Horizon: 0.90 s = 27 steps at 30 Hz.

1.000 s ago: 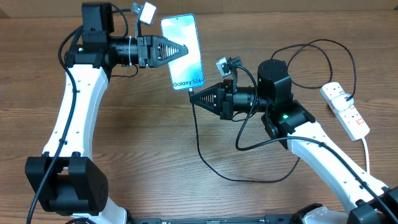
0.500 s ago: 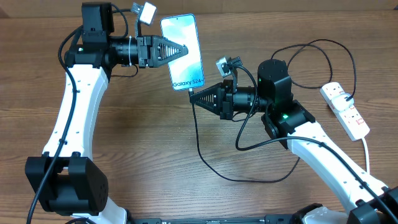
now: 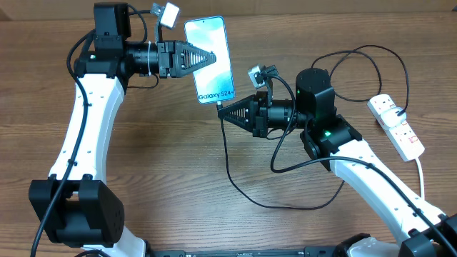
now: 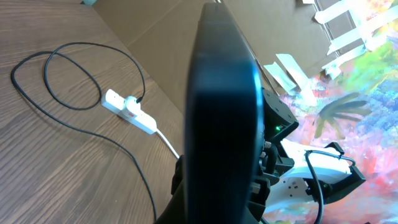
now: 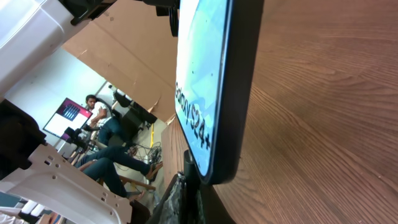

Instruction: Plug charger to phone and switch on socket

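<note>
The phone [image 3: 211,64] is held up off the table, its blue screen with the "Galaxy S24+" text facing up, and my left gripper [image 3: 213,56] is shut on its side. In the left wrist view its dark edge [image 4: 227,106] fills the middle between my fingers [image 4: 178,186]. My right gripper [image 3: 221,110] is shut on the charger's small black plug [image 5: 188,172], which meets the phone's lower end [image 5: 211,93]. The charger's thin black cable [image 3: 230,168] trails down over the table and loops to the white socket [image 3: 397,126] at the right edge.
The charger cable lies in wide loops [image 4: 59,78] on the wooden table between the right arm and the socket [image 4: 129,112]. The socket's thick white cord [image 3: 420,171] runs toward the front right. A cardboard wall stands along the table's far edge.
</note>
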### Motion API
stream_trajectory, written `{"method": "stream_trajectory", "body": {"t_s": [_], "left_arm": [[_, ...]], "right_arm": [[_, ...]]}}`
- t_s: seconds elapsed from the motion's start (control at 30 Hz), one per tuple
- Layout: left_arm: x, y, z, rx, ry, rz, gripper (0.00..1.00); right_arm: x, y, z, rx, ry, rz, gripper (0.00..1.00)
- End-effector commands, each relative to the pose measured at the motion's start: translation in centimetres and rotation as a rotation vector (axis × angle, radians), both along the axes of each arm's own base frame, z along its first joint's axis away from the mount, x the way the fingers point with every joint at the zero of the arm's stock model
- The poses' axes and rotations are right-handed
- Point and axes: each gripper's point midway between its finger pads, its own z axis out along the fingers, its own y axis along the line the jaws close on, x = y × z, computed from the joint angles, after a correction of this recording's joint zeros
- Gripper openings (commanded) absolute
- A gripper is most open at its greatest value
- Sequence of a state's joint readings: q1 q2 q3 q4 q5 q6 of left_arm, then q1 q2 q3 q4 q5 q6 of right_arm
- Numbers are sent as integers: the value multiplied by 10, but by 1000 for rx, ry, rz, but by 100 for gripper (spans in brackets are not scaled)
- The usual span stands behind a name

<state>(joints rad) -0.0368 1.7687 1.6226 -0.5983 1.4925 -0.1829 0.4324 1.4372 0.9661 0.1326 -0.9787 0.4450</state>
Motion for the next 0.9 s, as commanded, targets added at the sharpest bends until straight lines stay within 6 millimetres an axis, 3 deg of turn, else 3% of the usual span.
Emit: {"method": "stream_trajectory", "body": {"t_s": [0.0, 0.87], "left_arm": [[-7, 1, 9, -34, -29, -34, 4], [-6, 1, 8, -31, -30, -31, 5]], "right_arm": [[5, 1, 0, -2, 1, -14, 4], [2, 2, 1, 13, 16, 12, 4]]}}
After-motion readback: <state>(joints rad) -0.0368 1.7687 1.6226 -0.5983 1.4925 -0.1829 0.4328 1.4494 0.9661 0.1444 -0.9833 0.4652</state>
